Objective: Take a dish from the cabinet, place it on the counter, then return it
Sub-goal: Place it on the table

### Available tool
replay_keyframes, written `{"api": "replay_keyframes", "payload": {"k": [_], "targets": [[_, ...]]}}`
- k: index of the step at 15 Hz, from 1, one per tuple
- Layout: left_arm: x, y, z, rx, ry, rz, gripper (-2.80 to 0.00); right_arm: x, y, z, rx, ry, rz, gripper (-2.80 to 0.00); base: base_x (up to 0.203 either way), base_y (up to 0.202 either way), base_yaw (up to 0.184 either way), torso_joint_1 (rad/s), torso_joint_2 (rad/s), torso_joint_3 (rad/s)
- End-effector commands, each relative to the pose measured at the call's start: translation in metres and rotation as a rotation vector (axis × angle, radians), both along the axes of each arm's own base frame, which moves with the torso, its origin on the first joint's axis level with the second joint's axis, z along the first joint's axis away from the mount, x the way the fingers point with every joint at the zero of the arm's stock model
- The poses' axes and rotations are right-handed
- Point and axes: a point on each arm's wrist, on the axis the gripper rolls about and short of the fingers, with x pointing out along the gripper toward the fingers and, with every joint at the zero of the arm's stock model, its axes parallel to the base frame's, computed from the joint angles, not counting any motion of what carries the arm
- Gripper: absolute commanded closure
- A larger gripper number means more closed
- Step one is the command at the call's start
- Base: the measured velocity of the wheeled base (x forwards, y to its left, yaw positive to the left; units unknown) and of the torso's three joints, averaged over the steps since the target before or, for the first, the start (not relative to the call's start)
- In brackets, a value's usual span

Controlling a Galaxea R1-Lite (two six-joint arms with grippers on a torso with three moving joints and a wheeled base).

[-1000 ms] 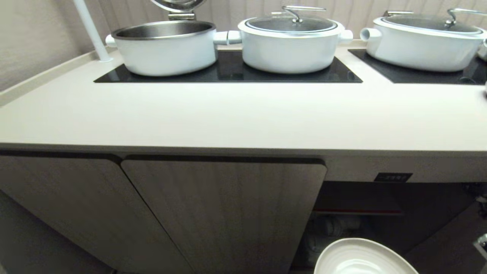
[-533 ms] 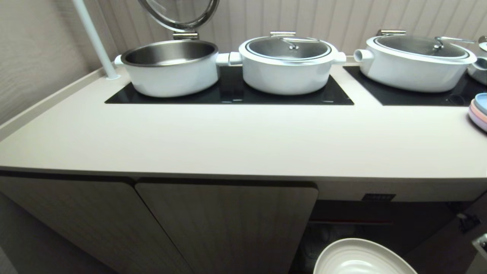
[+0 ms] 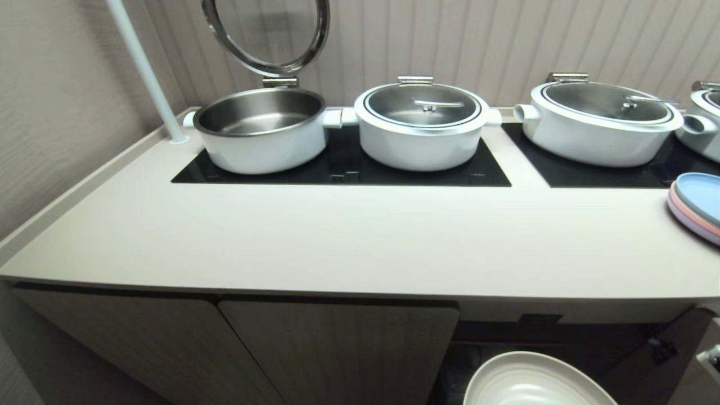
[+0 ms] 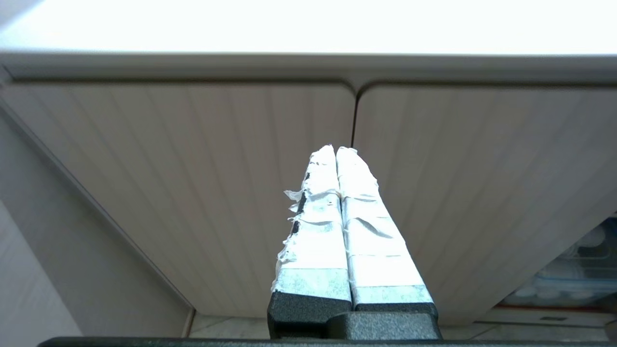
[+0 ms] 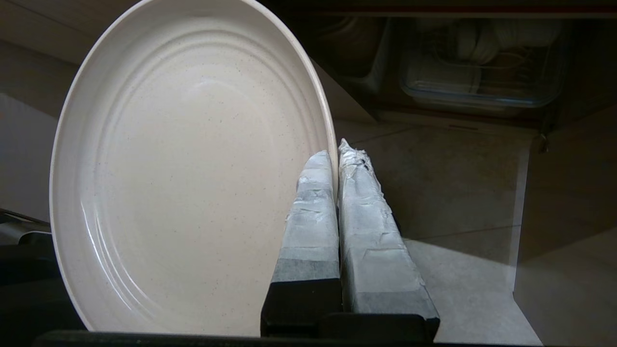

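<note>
The off-white dish stands on edge in the right wrist view, with my right gripper shut on its rim, one finger on each side. In the head view only the dish's upper part shows at the bottom edge, below the counter's front; the gripper itself is out of that view. The cabinet stands open behind the dish, its dark inside holding a clear container. The cream counter runs above it. My left gripper is shut and empty, facing the closed ribbed doors.
Four white pots sit on the black cooktops at the back; the left pot has its lid raised. Pink and blue plates lie at the counter's right edge. A white pole rises at the back left.
The head view has risen: the counter and pots have slid down the picture, and the pink and blue plates have come into view. The dish stays at the picture's bottom edge.
</note>
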Motion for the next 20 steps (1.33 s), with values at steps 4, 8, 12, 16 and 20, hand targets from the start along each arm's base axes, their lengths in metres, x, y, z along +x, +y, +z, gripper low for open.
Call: {"api": "replay_keyframes", "payload": {"k": [4, 8, 12, 16, 20], "targets": [[0.0, 0.0, 0.0, 0.0, 0.0, 0.0, 0.0, 0.0006, 0.0001, 0.0002, 0.003, -0.002, 0.002, 0.0, 0.0, 0.0, 0.0, 0.197, -0.4, -0.209], [0.0, 0.0, 0.0, 0.0, 0.0, 0.0, 0.0, 0.0006, 0.0, 0.0002, 0.003, -0.002, 0.0, 0.0, 0.0, 0.0, 0.0, 0.17, -0.34, -0.179], [0.0, 0.0, 0.0, 0.0, 0.0, 0.0, 0.0, 0.0007, -0.0001, 0.0003, 0.003, -0.004, -0.001, 0.0, 0.0, 0.0, 0.0, 0.163, -0.33, -0.168], [0.0, 0.0, 0.0, 0.0, 0.0, 0.0, 0.0, 0.0015, -0.0003, 0.0005, 0.003, -0.005, -0.003, 0.0, 0.0, 0.0, 0.0, 0.058, -0.13, -0.06], [0.0, 0.0, 0.0, 0.0, 0.0, 0.0, 0.0, 0.0023, -0.0002, 0.0003, 0.003, -0.004, -0.003, 0.0, 0.0, 0.0, 0.0, 0.0, 0.0, 0.0]]}}
